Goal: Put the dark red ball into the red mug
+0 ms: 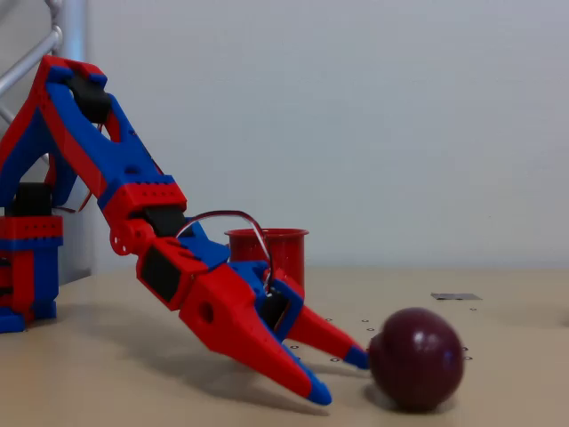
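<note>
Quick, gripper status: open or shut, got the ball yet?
Gripper: open, holding nothing; fingertips low at the table, just left of the dark red ball in the fixed view.

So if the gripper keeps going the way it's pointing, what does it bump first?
Probably the ball. The open gripper points down and to the right in the fixed view, fingertips just short of it. Depth is hard to judge from this side view, so it might hit the table first.

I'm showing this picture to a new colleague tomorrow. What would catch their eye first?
The red and blue robot arm reaching down from the left, its open gripper low on the table beside the glossy dark maroon ball at lower right. Behind the arm stands the bright red cylindrical mug.
</note>
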